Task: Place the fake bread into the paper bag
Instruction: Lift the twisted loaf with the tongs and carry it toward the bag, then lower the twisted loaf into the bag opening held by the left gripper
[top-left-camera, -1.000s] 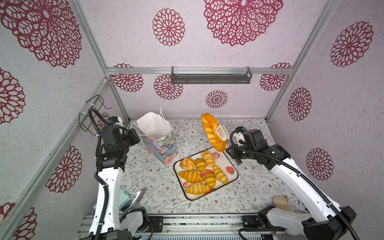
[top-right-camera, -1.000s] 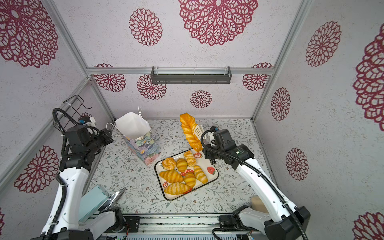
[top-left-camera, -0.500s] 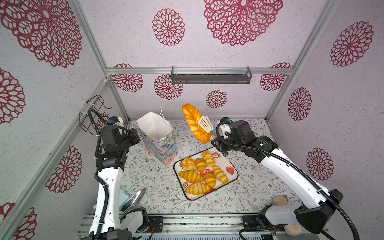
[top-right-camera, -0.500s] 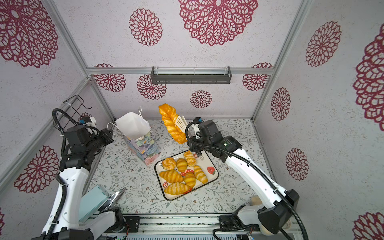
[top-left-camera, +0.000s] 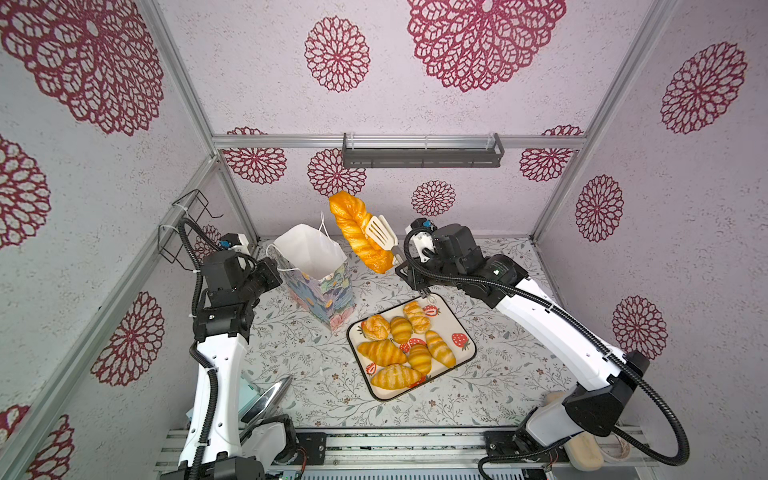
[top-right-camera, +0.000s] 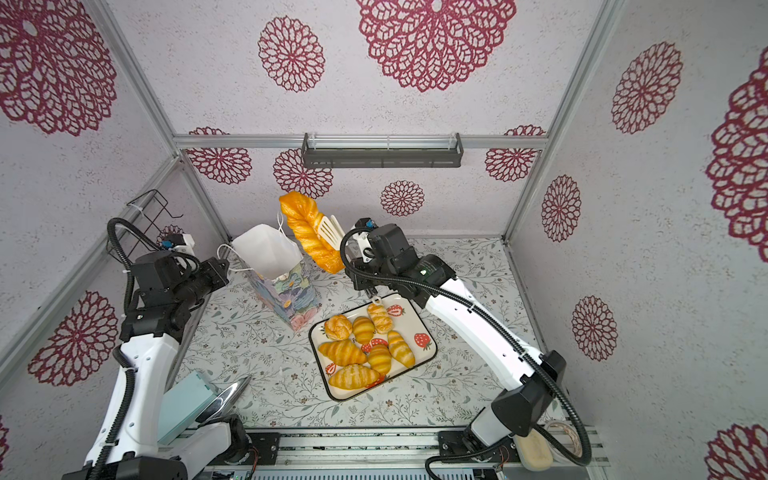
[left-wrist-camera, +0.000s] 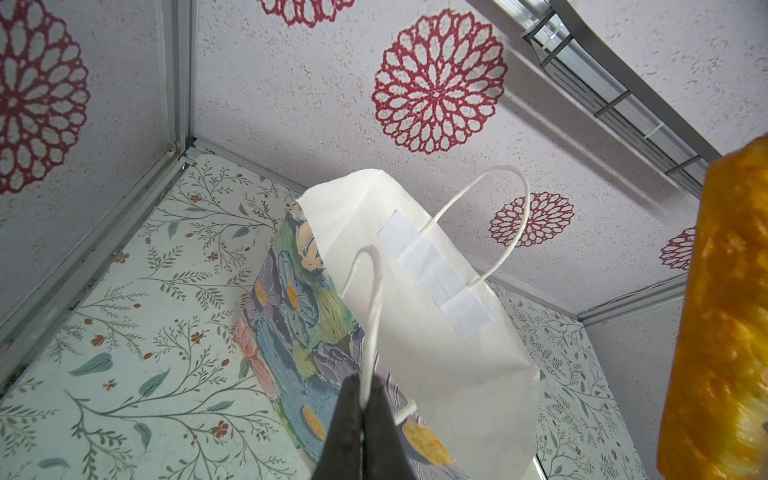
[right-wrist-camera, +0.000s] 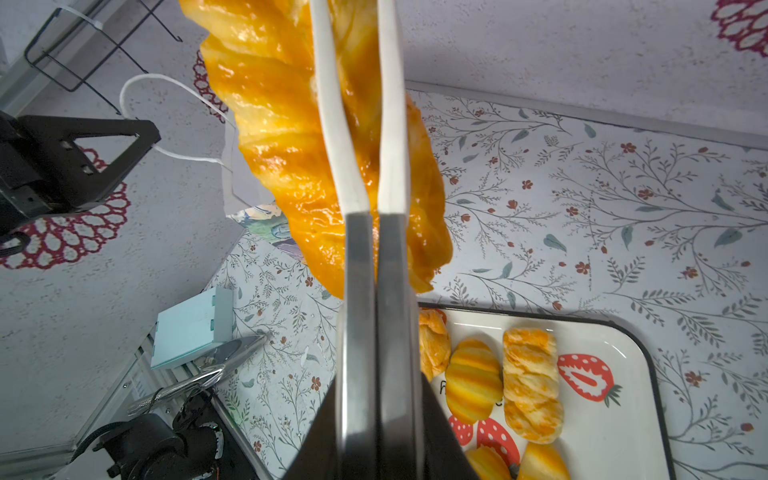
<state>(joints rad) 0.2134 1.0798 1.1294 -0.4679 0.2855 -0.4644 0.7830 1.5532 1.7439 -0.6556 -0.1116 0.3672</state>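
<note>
Right gripper (right-wrist-camera: 378, 395) is clamped on the steel handles of the white slotted-blade tongs (top-left-camera: 380, 232). The tongs are squeezed closed across the long glossy golden plaited loaf (top-left-camera: 357, 230) at roughly mid-length, so it hangs tilted with its high end toward the bag. The loaf is in the air just beside the mouth of the tall pastel flower-print paper bag (top-left-camera: 328, 293), on the tray side. It's not inside, and as far as I can judge not over the opening yet. Left gripper (left-wrist-camera: 362, 388) is pinched tight on one thin white cord handle (left-wrist-camera: 374, 291). My read: it's holding the mouth open and bracing the bag against tipping. The bag stands upright with no bread visible inside. The loaf is long relative to the mouth, so it probably has to go in end-first. Seven smaller golden croissants and rolls (top-left-camera: 381, 352) sit on the cream black-rimmed strawberry-print tray (top-left-camera: 451, 320), near the bag's base. Surface is a flat pale tabletop covering with leafy sprig print (top-left-camera: 299, 361). Room is a boxed cell: white textured walls with crimson rosettes (top-left-camera: 336, 54), aluminium frame posts, a grey shelf rail (top-left-camera: 422, 151) on the back wall and a black wire rack (top-left-camera: 189, 220) on the left wall.
</note>
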